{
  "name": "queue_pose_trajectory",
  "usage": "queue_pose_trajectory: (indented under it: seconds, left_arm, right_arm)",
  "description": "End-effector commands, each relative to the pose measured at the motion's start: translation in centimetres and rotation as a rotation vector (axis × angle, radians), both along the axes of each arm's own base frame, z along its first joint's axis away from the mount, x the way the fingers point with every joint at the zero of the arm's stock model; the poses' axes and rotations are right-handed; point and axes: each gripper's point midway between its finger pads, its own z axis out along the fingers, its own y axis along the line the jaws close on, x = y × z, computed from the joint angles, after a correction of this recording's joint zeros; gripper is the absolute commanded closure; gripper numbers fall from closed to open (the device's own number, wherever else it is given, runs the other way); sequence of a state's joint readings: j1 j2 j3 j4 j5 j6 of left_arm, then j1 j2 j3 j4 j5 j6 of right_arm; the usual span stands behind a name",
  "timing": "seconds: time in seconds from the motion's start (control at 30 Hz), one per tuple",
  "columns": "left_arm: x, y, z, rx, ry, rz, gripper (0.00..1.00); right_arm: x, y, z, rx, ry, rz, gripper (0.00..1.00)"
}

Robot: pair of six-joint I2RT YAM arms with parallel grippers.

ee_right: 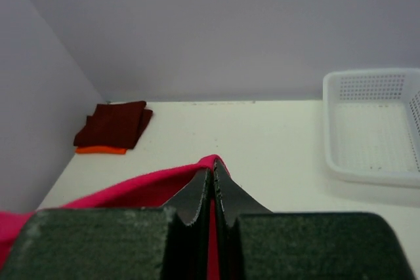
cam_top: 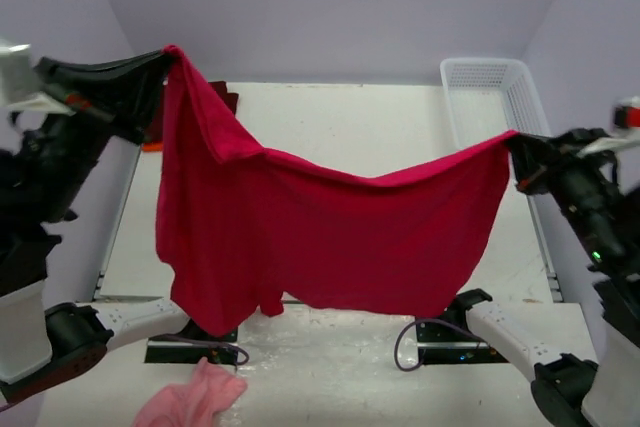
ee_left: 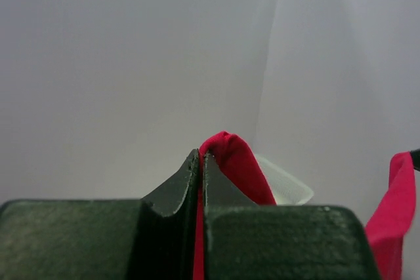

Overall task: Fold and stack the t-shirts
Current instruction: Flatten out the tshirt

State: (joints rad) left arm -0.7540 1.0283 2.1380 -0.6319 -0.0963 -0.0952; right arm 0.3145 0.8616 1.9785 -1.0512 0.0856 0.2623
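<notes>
Held shirt: bright red soft fabric t-shirt (cam_top: 320, 237) hangs spread in the air over the white table (cam_top: 350, 127), strung between both grippers. Its top edge sags mid-span.
Left: left gripper (ee_left: 200, 157) at 10 o'clock in the top view. The fingers are pinched tight on one upper corner, and a red fold pokes out past the tips.
Right: right gripper (ee_right: 212, 167) at 3 o'clock and lower. The fingers are clamped on the opposite corner, with cloth between them.
Stack: folded dark maroon t-shirt (ee_right: 113, 124) lies on a folded orange t-shirt (ee_right: 100, 150) in the table's 11 o'clock corner.
Other: white perforated plastic basket (cam_top: 495, 97) at 1 o'clock; pink fluffy cloth (cam_top: 190, 399) at 7 o'clock.
</notes>
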Motion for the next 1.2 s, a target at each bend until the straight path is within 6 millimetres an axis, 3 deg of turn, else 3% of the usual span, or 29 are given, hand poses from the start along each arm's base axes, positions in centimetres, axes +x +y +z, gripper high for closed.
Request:
queue_pose_trajectory:
  seconds: [0.0, 0.07, 0.13, 0.17, 0.23, 0.27, 0.3, 0.37, 0.5, 0.6, 0.67, 0.7, 0.73, 0.77, 0.83, 0.87, 0.93, 0.97, 1.03, 1.07, 1.13, 1.17]
  left_arm:
    - [10.2, -4.4, -8.2, 0.126, 0.293, 0.204, 1.0]
    - [14.2, -5.7, -13.9, 0.221, 0.423, 0.317, 1.0]
    - [17.9, -7.8, -20.2, 0.344, 0.545, 0.364, 1.0]
    - [19.7, -7.4, -22.3, 0.367, 0.594, 0.395, 1.0]
    - [22.7, -8.6, -28.9, 0.439, 0.754, 0.353, 1.0]
    - [24.6, -7.1, -30.6, 0.432, 0.804, 0.38, 1.0]
    - [25.9, -7.0, -34.3, 0.472, 0.903, 0.396, 1.0]
    - [27.9, -5.6, -39.0, 0.534, 0.991, 0.476, 1.0]
    - [30.7, -3.6, -43.1, 0.545, 1.063, 0.524, 1.0]
    - [32.2, -3.1, -42.9, 0.553, 1.067, 0.544, 1.0]
    - [32.5, -3.8, -41.2, 0.526, 1.012, 0.505, 1.0]
    - [32.3, -3.9, -38.9, 0.5, 0.956, 0.493, 1.0]
    - [31.9, -4.1, -37.7, 0.49, 0.928, 0.469, 1.0]
    - [31.0, -4.1, -35.1, 0.458, 0.872, 0.453, 1.0]
    - [29.6, -4.4, -32.5, 0.433, 0.819, 0.407, 1.0]
    - [27.9, -4.1, -29.4, 0.397, 0.757, 0.392, 1.0]
    - [25.5, -4.6, -26.8, 0.374, 0.69, 0.346, 1.0]
    - [23.1, -4.1, -23.2, 0.327, 0.597, 0.326, 1.0]
    - [20.1, -4.6, -20.5, 0.303, 0.507, 0.264, 1.0]
    - [17.4, -3.8, -17.4, 0.251, 0.424, 0.245, 1.0]
    - [14.6, -3.3, -14.7, 0.206, 0.355, 0.201, 1.0]
    - [12.0, -2.4, -12.7, 0.169, 0.295, 0.184, 1.0]
  right_arm:
    - [9.6, 2.4, -9.3, -0.086, 0.299, -0.047, 1.0]
    - [13.2, 3.2, -12.5, -0.103, 0.355, -0.069, 1.0]
    - [16.8, 4.0, -17.5, -0.151, 0.471, -0.088, 1.0]
    - [17.8, 4.1, -19.1, -0.17, 0.515, -0.1, 1.0]
    - [19.7, 3.9, -21.6, -0.191, 0.577, -0.134, 1.0]
    - [21.2, 4.1, -24.0, -0.212, 0.645, -0.137, 1.0]
    - [21.9, 3.8, -24.8, -0.218, 0.67, -0.15, 1.0]
    - [23.7, 3.9, -27.5, -0.233, 0.746, -0.153, 1.0]
    - [25.8, 4.2, -30.7, -0.259, 0.833, -0.154, 1.0]
    - [26.4, 4.1, -31.2, -0.268, 0.833, -0.162, 1.0]
    - [26.3, 3.9, -30.4, -0.272, 0.806, -0.169, 1.0]
    - [25.9, 3.6, -30.1, -0.282, 0.795, -0.169, 1.0]
    - [25.5, 3.6, -28.2, -0.267, 0.735, -0.165, 1.0]
    - [25.1, 3.5, -27.2, -0.263, 0.707, -0.164, 1.0]
    - [23.6, 3.2, -24.0, -0.23, 0.636, -0.165, 1.0]
    - [23.0, 3.4, -22.4, -0.218, 0.6, -0.154, 1.0]
    - [21.8, 3.9, -19.8, -0.216, 0.514, -0.14, 1.0]
    - [20.1, 4.3, -17.3, -0.202, 0.442, -0.113, 1.0]
    - [18.2, 4.5, -14.5, -0.172, 0.365, -0.091, 1.0]
    - [16.3, 4.6, -12.3, -0.15, 0.304, -0.068, 1.0]
    - [13.9, 4.2, -9.7, -0.133, 0.241, -0.063, 1.0]
    - [12.7, 4.3, -8.7, -0.124, 0.217, -0.045, 1.0]
